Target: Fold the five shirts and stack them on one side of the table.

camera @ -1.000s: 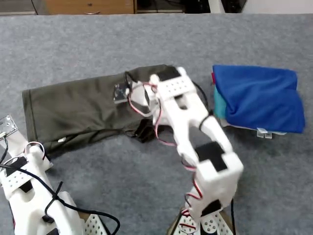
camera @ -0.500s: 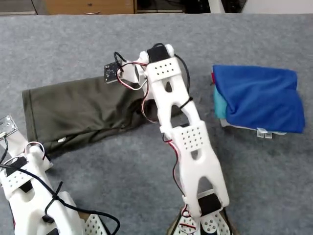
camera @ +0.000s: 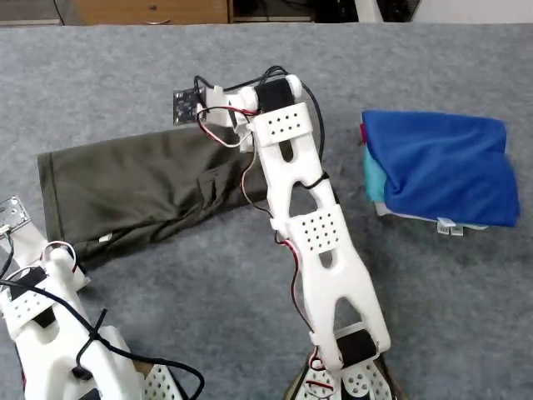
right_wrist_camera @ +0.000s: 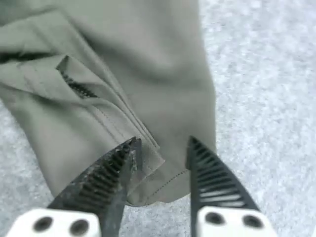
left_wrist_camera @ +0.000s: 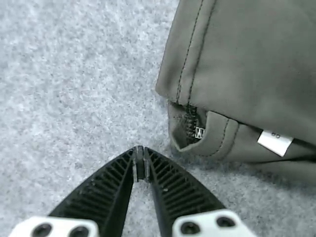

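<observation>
Left arm (camera: 50, 321): white plastic links with black cables, folded low at the near left corner of the high view.
Left gripper (left_wrist_camera: 139, 152): black ribbed plastic fingers, tips pressed together, nothing between them.
Right arm (camera: 321, 242): white perforated plastic links with red and black wires, stretched long from its near-edge base, leaning left.
Right gripper (right_wrist_camera: 163, 142): black ribbed plastic fingers, spread apart, pointing downward.

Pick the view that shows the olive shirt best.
The high view: the olive shirt lies full length, one end under the right arm. The left wrist view gives one corner with a white tag; the right wrist view gives a folded end beneath the right gripper's open fingers.
</observation>
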Robot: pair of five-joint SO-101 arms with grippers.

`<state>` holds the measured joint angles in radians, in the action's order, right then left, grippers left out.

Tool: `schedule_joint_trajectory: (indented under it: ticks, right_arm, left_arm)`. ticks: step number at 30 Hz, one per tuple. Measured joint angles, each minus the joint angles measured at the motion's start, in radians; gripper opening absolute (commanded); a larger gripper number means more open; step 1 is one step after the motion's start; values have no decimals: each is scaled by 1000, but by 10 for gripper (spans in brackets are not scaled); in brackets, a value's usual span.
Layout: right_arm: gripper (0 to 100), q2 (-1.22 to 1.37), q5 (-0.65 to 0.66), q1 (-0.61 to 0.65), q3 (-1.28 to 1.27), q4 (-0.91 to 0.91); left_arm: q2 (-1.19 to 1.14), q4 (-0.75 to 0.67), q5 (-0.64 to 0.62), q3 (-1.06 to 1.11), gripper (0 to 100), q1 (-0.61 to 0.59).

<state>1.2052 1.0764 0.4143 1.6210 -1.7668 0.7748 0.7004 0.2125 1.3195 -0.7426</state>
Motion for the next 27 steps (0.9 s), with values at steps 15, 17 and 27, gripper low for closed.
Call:
schedule_joint_trajectory:
  ticks: [15,17,27]
  right_arm:
    - [9,-192,-152,-170,-89,-2]
    - [9,-252,-176,-230,-184,-2]
    - [2,-580,-321,-315,-881,0]
  left_arm:
    - [-20,265,-61,-262,67,5]
    - [-81,436,-75,-468,71,46]
    - [-878,918,-25,-1366,74,114]
